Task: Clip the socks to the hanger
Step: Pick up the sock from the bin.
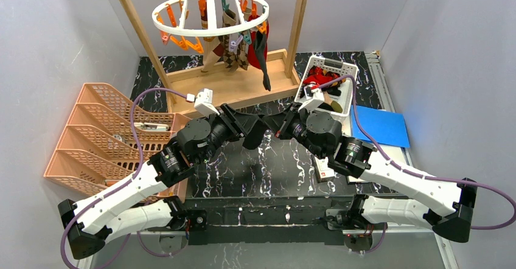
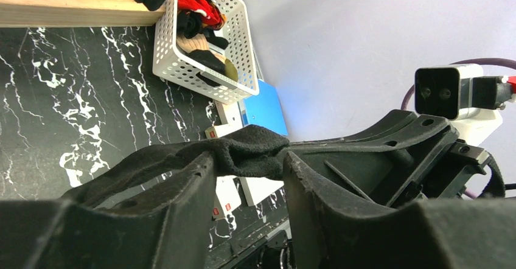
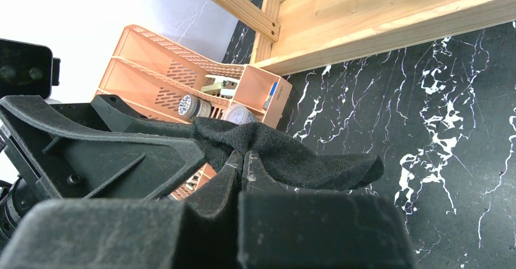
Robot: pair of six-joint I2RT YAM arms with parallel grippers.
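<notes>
A: Where's the sock (image 3: pixel 304 159)?
B: Black one, hanging btwn both arms above the bench (image 1: pixel 261 171), front-centre. The right claw (image 3: pixel 243 156) is clamped tight on one end.
A: And the left claw (image 2: pixel 249 159)?
B: Jaws partway apart, same end in the gap at the tips. Can't tell if they pinch it. From the top cam the arms cover that spot.
A: Rest?
B: At the back, the hanger (image 1: pixel 182 30) w/ a few socks clipped. More in the basket (image 2: pixel 188 68), half buried.
</notes>
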